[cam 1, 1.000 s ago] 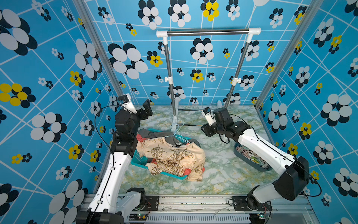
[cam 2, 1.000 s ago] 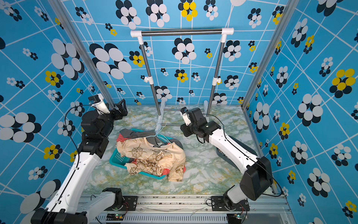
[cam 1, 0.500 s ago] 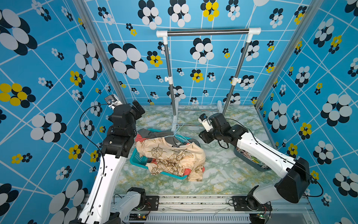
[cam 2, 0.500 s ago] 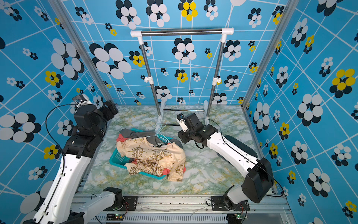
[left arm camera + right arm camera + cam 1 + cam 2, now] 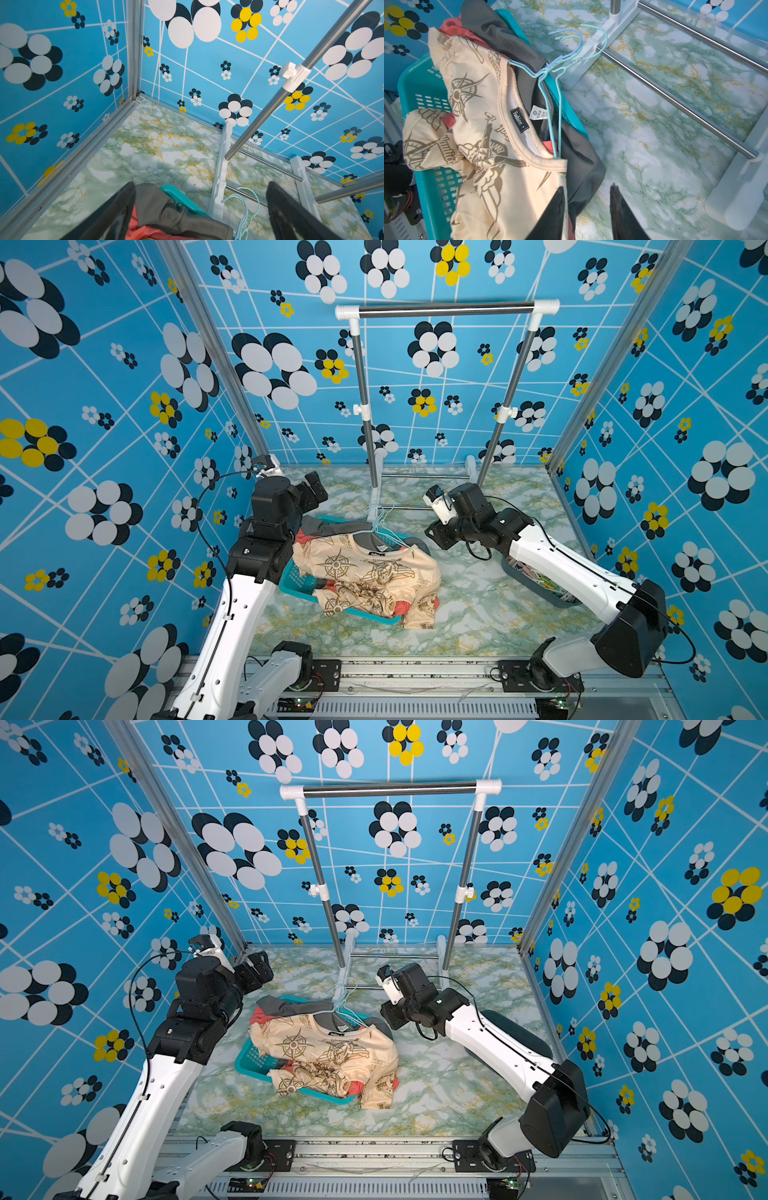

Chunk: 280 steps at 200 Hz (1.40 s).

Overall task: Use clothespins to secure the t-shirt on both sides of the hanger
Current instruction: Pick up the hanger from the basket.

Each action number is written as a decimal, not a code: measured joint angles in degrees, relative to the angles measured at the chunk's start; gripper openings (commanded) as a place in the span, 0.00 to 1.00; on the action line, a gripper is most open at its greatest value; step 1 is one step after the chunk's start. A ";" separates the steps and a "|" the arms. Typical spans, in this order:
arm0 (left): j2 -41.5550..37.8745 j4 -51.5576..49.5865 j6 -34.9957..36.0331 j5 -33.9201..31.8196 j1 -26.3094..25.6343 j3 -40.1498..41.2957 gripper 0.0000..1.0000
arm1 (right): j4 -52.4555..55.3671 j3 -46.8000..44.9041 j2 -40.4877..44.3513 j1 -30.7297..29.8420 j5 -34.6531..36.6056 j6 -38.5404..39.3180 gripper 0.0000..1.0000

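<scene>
The beige t-shirt (image 5: 365, 572) (image 5: 332, 1048) (image 5: 477, 116) with compass prints lies crumpled over other clothes in a teal basket (image 5: 291, 585) (image 5: 249, 1056) (image 5: 415, 83). A pale blue and mint wire hanger (image 5: 550, 68) (image 5: 380, 518) (image 5: 343, 998) (image 5: 247, 205) sits in its collar, hooks toward the rack foot. The clothespins (image 5: 540, 578) lie in a grey bin under my right forearm. My right gripper (image 5: 586, 187) (image 5: 438, 535) (image 5: 390, 1017) hovers low at the shirt's right edge, open, holding nothing. My left gripper (image 5: 199, 185) (image 5: 311, 489) (image 5: 255, 969) is wide open above the basket's far left corner.
A clothes rack with a steel top bar (image 5: 444, 308) (image 5: 390, 788) stands at the back; its white feet and low rails (image 5: 675, 99) (image 5: 220, 166) lie just beyond the basket. A dark grey garment (image 5: 583, 158) and a coral one spill from the basket. Patterned walls close in on three sides.
My right gripper has come down and left toward the shirt's edge, and its jaws have narrowed. My left arm swung out toward the left wall, then back over the basket's corner.
</scene>
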<state>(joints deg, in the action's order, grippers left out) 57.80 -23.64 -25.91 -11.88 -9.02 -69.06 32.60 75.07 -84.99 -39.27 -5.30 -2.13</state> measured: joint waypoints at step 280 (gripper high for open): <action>38.27 -5.62 1.38 15.37 -15.32 -8.59 0.40 | -3.21 3.61 -12.81 -3.96 -4.26 1.25 0.18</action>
<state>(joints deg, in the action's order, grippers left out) 96.07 -29.26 -24.53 3.49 -24.34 -77.65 29.39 78.67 -97.80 -43.22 -9.56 -0.89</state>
